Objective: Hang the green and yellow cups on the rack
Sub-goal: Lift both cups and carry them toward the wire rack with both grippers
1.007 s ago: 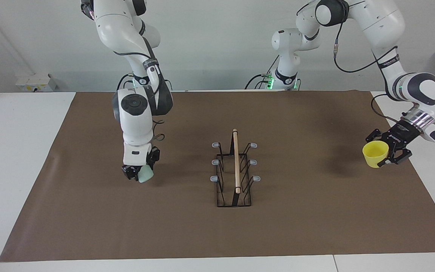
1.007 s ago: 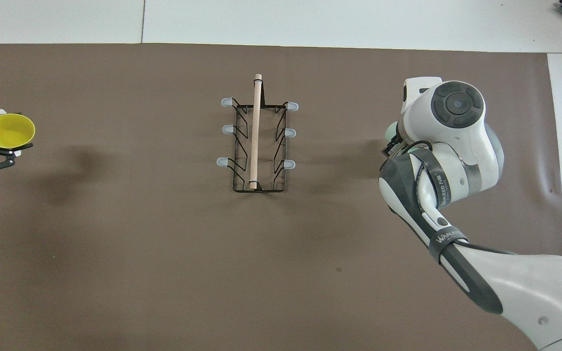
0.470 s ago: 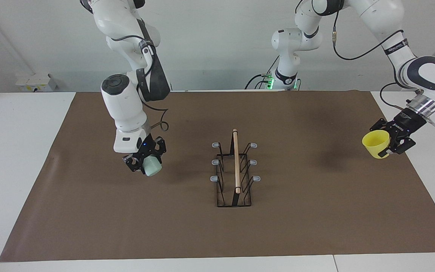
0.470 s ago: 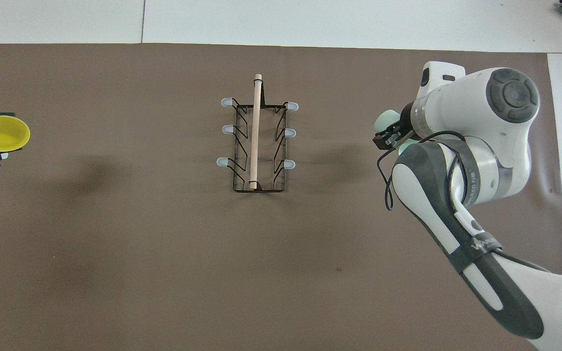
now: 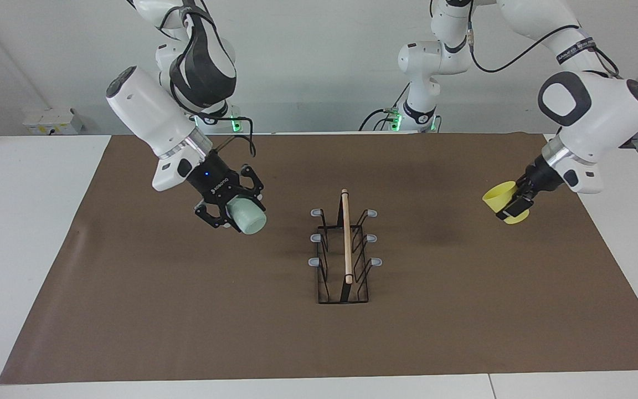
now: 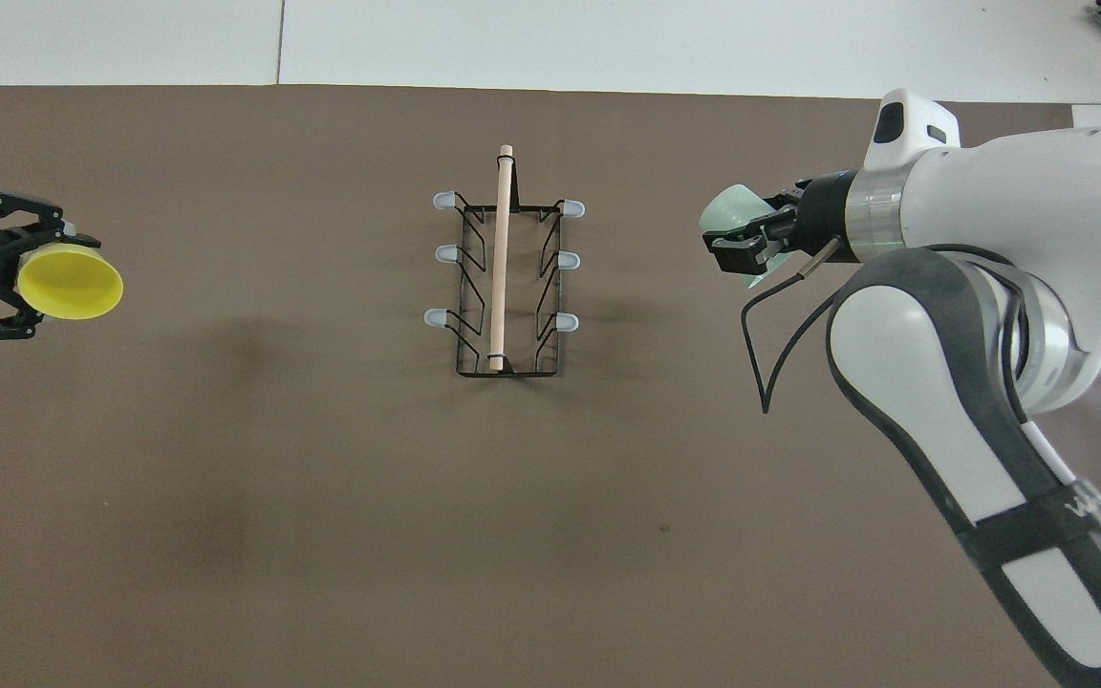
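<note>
Overhead, yellow cup [image 6: 70,282] mouth toward rack [image 6: 505,277] — facing, visible

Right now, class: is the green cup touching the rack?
Apart. In the facing view the green cup, held in the right gripper, hangs in the air with bare brown mat between it and the rack; the overhead view shows the same gap.

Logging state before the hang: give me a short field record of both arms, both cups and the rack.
left gripper: shut on yellow cup, in the air over the mat's left-arm end
right gripper: shut on green cup, in the air over the mat toward the right arm's end
cup tilt: both tipped sideways, yellow cup's mouth turned toward the rack
rack: upright mid-mat, between the two grippers
pegs: all six bare
cups hung: none
</note>
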Robot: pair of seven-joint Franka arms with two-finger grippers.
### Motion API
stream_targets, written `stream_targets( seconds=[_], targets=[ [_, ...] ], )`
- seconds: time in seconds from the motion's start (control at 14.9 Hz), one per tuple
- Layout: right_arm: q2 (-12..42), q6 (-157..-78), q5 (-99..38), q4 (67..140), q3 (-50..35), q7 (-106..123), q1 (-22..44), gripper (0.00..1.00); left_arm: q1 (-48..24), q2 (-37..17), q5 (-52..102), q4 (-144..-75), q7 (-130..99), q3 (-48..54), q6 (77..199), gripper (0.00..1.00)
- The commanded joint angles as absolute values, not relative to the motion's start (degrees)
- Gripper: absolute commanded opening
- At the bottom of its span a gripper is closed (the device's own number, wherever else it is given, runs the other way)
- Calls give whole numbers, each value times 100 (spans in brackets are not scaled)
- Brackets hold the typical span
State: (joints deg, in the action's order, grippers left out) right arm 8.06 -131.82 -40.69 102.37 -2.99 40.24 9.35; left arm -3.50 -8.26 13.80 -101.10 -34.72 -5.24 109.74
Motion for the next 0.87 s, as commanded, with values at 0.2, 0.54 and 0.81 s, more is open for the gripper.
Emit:
stream_targets(
  seconds=[0.2,0.54,0.81],
  targets=[
    [282,-13754,-7008,11081,-325,6403,984,0,-352,-844,256,-10213,-3305,175,12135,0],
    [-61,-13851,-9100,11680,-325,8136,1133,0,-431,-993,98,-10169,-3261,562,13183,0],
    [-149,-13852,-11016,12058,-325,9515,1388,0,-457,-1125,-413,-10169,-3331,1027,14262,0]
  ],
)
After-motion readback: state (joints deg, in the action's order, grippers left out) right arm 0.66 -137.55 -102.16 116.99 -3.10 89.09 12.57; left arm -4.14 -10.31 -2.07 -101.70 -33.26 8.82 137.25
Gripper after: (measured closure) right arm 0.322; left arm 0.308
